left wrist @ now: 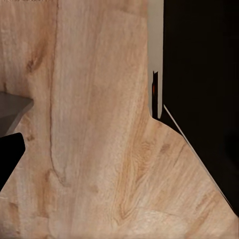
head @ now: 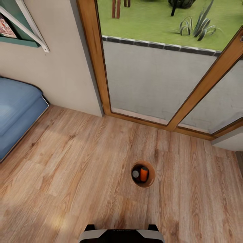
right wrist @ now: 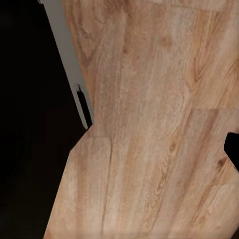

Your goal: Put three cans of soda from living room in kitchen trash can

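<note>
Where the robot's base [head: 121, 234] stands on the wood floor [head: 74, 158], the head view looks down on a small round bin [head: 143, 174] set on the boards just ahead of the base, toward 1 o'clock from it. Inside the bin, an orange can [head: 144, 174] lies against the copper-brown inner wall, and a dark can with a silver top [head: 135, 174] sits just beside it, on its 9 o'clock side. Whether the two cans touch cannot be told.

A blue sofa [head: 17, 111] occupies the 9 o'clock side of the floor, against a pale wall [head: 64, 71]. A wood-framed glass door [head: 158, 77] fills the 12 to 2 o'clock sector, well apart from the bin, with grass [head: 152, 20] and a spiky plant [head: 199, 25] outside.

In the left wrist view, a dark fingertip [left wrist: 9, 154] enters at the frame edge over bare floor; in the right wrist view, a dark fingertip [right wrist: 233, 149] likewise shows at the edge. Whether either gripper is spread or pressed together cannot be told
</note>
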Motion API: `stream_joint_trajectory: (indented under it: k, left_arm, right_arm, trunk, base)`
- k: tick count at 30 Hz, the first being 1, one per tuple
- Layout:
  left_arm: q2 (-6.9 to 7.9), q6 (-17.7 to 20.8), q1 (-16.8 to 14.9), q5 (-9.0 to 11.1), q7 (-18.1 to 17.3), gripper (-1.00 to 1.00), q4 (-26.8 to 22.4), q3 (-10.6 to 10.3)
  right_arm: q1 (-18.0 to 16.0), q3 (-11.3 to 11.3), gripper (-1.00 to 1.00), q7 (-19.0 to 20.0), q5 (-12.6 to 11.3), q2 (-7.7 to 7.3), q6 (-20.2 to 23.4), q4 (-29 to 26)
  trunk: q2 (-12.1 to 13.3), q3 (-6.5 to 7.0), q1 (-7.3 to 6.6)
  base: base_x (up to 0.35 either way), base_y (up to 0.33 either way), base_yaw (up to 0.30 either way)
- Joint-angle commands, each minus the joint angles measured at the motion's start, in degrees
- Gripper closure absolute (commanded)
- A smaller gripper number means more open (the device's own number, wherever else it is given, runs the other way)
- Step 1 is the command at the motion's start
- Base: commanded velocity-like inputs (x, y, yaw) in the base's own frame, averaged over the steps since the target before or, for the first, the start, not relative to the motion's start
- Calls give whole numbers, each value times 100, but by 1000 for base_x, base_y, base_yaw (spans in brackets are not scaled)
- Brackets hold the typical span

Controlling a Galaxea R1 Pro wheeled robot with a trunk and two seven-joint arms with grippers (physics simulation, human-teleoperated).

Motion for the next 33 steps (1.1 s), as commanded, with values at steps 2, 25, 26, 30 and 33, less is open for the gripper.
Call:
stream_joint_trajectory:
  k: [2,25,26,30,33]
  left_arm:
    - [-4,-5,-1,1,-1,-100,-6,1]
    - [-3,-60,1,38,-11,-100,-26,32]
    - [-3,-61,0,35,-13,-100,-26,27]
    - [-3,-61,-1,28,-20,-100,-26,15]
    - [-3,-59,-1,24,-24,-100,-26,13]
  right_arm:
    - [0,4,-100,0,3,8,1,4]
    - [0,18,-100,6,5,33,8,8]
    - [0,18,-100,6,5,33,8,8]
    - [0,18,-100,6,4,33,9,8]
    - [0,18,-100,6,3,33,9,8]
  trunk:
    - [82,37,-44]
    - [1004,449,-550]
    - [1044,467,-572]
    - [1205,539,-659]
    - [1325,593,-725]
  base:
    - [0,0,0]
    - [0,0,0]
    - [0,0,0]
    - [0,0,0]
    - [0,0,0]
